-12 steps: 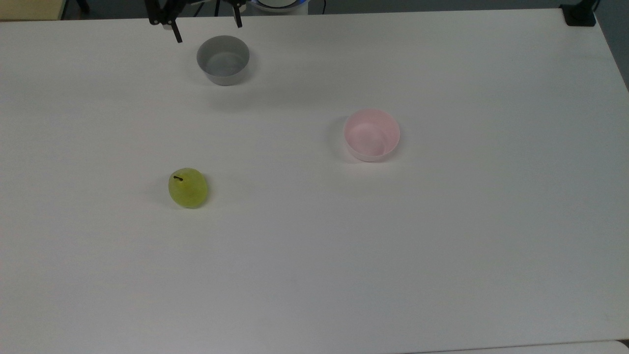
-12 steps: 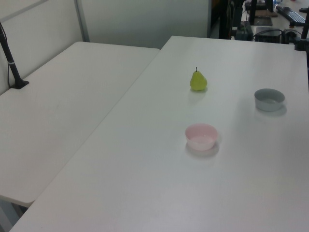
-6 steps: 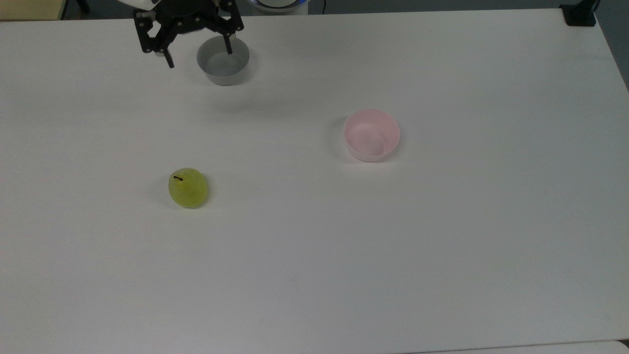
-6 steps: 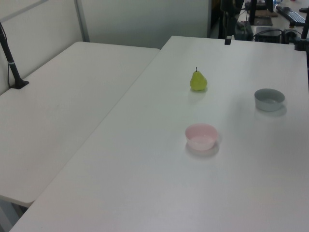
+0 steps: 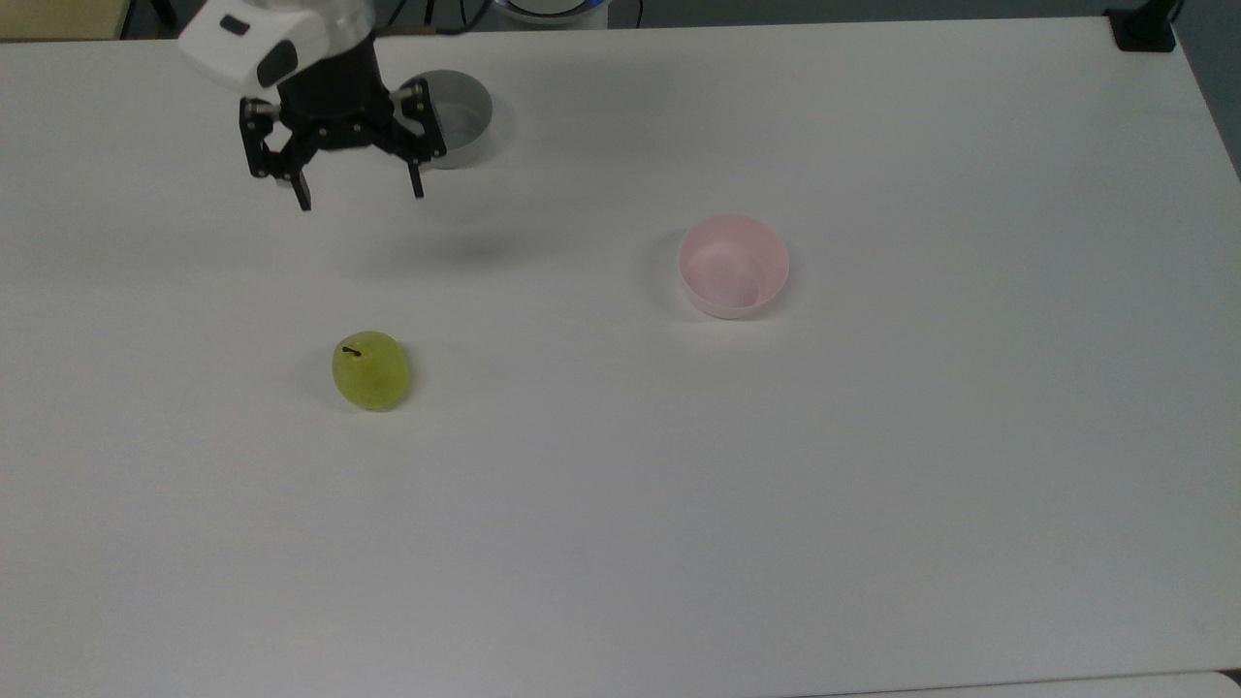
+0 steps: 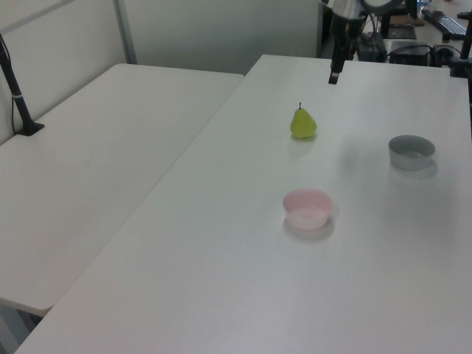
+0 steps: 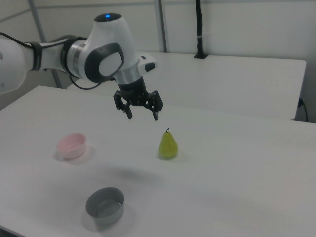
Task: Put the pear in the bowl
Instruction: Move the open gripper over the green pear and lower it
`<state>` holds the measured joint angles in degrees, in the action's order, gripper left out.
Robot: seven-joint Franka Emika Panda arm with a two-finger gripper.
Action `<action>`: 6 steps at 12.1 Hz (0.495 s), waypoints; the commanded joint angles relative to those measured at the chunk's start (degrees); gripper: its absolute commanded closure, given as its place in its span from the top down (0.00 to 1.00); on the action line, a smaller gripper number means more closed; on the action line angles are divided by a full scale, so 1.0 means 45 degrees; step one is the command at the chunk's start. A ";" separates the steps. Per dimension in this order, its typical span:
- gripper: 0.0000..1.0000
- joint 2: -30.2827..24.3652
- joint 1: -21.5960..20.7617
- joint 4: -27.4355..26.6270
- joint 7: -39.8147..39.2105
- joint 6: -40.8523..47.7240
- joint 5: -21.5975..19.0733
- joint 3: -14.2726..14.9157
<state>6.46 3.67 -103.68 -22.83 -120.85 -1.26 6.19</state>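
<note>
- Since the earlier frames the white robot arm with its black two-finger gripper [image 5: 360, 197] has come further out over the table, from beside the grey bowl toward the pear; pear and both bowls lie where they lay.
- White, wide rectangular table [image 5: 873, 485]: most of its surface is bare. In the top view, broad open room lies between the gripper and the pear, and between the pear and the pink bowl. The table's far edge runs along the top view's upper border, just behind the grey bowl.
- White arm [image 7: 101, 52]: in the right view it reaches in from the right view's left, wrist bent down, gripper [image 7: 140, 114] pointing at the table and hanging well above it, jaws spread wide with nothing between them.
- Pale pink round plastic bowl [image 5: 733, 266]: upright, on the top view's right of the pear and well apart from it.
- Grey round bowl [image 5: 456, 116]: partly behind the gripper in the top view.
- Small yellow-green pear [image 5: 370, 369]: it stands upright on the table, long axis vertical, dark stem up, as the right view [image 7: 168, 144] shows.
</note>
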 commanded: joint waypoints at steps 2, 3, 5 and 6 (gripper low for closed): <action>1.00 0.1491 -0.0189 -0.0182 0.0718 -0.2321 -0.0053 0.0049; 1.00 0.1745 -0.0190 -0.0182 0.0718 -0.2672 -0.0053 0.0049; 1.00 0.2331 -0.0209 -0.0163 0.0718 -0.3279 -0.0034 0.0069; 1.00 0.2546 -0.0209 -0.0162 0.0718 -0.3591 -0.0053 0.0069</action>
<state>15.71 3.42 -104.19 -20.79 -133.11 -1.26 6.09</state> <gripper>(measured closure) 0.000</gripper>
